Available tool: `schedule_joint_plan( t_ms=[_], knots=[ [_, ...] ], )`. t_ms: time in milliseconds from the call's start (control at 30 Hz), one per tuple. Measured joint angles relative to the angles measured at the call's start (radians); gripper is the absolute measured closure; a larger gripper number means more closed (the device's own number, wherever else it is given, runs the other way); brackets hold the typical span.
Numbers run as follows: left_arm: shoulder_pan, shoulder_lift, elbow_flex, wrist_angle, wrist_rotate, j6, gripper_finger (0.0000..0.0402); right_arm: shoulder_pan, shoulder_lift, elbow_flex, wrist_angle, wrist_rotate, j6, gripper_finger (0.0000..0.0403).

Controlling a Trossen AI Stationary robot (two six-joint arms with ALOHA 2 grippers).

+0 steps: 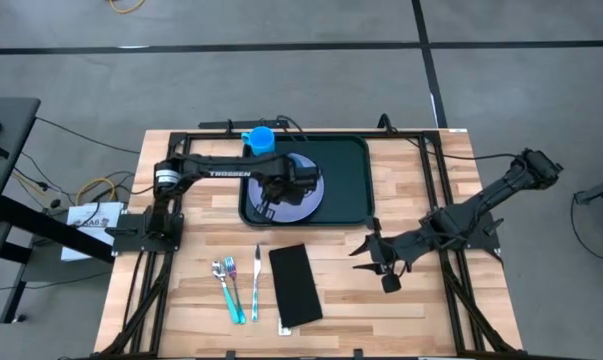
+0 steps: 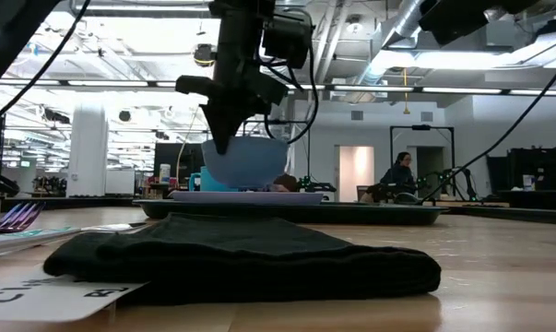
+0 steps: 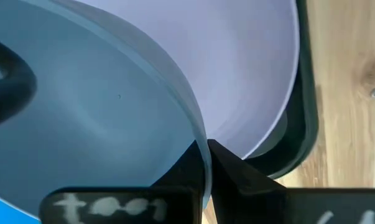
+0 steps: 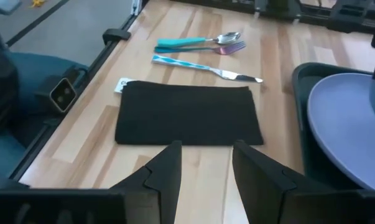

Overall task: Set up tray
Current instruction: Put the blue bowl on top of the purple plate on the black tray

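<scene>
1. The wooden worktop [image 1: 401, 300] is seen from above, with both arms over it.
2. The tray [image 1: 351, 180] is dark green, rectangular, with rounded corners and a raised rim; it's parked toward the worktop's far edge, carrying a lavender plate [image 1: 311, 200].
3. "TROSSEN" can be read on the left arm [image 1: 221, 172].
4. A black napkin [image 1: 294, 285] is laid nearer, beside teal-handled cutlery [image 1: 236, 285].
5. The left hand [image 3: 206, 165] is clamped shut on a pale blue bowl's [image 2: 245, 161] rim, over the plate.
6. The right hand [image 4: 206, 155] is parked with fingers apart, holding nothing, near the napkin.
</scene>
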Motion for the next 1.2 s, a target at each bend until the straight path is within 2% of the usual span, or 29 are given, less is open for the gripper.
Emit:
schedule_joint_plan(
  t_ms=[133, 800, 1000, 1200],
  knots=[
    [-0.006, 0.016, -0.001, 0.022, 0.009, 0.007, 0.0402, 0.011, 0.000, 0.000, -0.001, 0.031, 0.000, 0.0270],
    [-0.023, 0.014, -0.101, 0.053, 0.014, -0.008, 0.0396, 0.010, 0.000, 0.000, 0.000, 0.031, 0.009, 0.0270],
    [-0.018, 0.014, -0.106, 0.057, 0.016, -0.040, 0.0374, 0.010, 0.000, 0.000, 0.000, 0.031, 0.009, 0.0268],
    [-0.018, 0.014, -0.106, 0.057, 0.015, -0.057, 0.0330, 0.010, 0.000, 0.000, 0.000, 0.031, 0.009, 0.0270]
  ],
)
